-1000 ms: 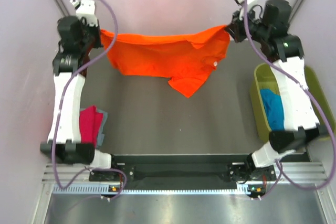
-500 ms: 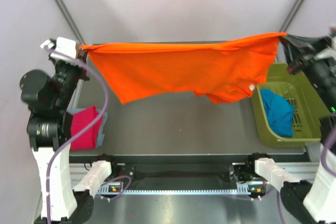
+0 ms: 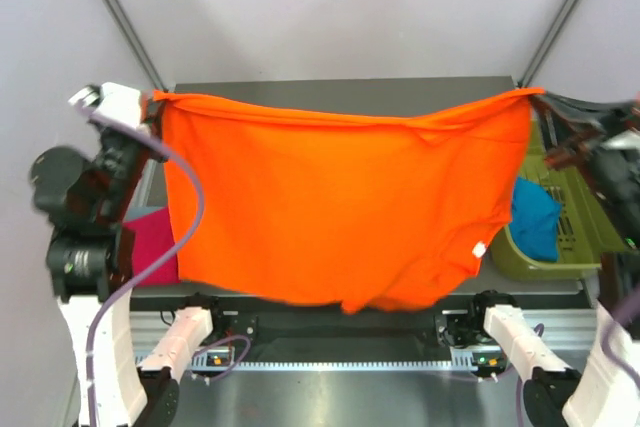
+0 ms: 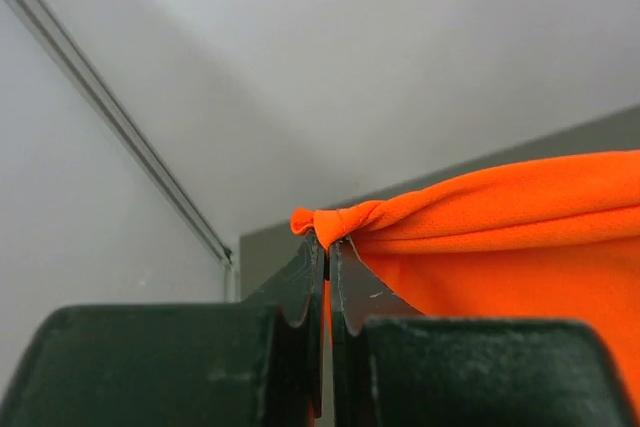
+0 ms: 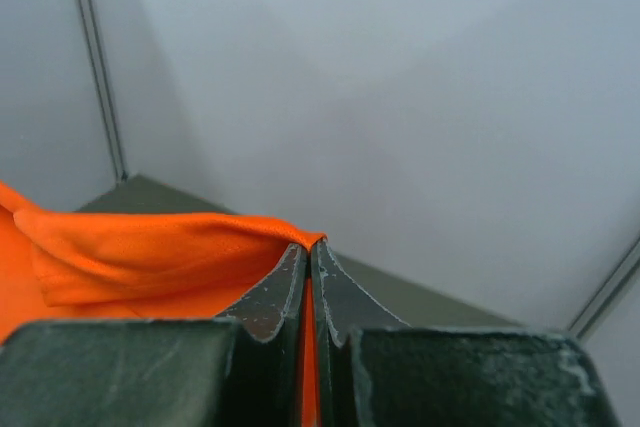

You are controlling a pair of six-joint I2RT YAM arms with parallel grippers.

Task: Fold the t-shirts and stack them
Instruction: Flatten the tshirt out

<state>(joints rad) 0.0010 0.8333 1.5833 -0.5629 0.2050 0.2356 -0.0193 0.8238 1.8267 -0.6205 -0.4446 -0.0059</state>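
Bright orange cloth t-shirt (image 3: 340,217): hangs spread wide above the grey bench (image 3: 340,89).
Left claw (image 4: 326,245), 10 o'clock: pinched tight on one top corner.
Right claw (image 5: 308,249), 2 o'clock: pinched tight on the other.
Magenta-pink cloth tee (image 3: 152,247): 8 o'clock.
Teal-blue cloth tee (image 3: 535,219): inside olive-green plastic bin (image 3: 560,265), 4 o'clock.

Raised high and spread wide.
Pinching with left gripper (image 4: 327,242) and right gripper (image 5: 308,245), jaws pressed together, orange t-shirt (image 3: 340,207) caught between the tips of each.
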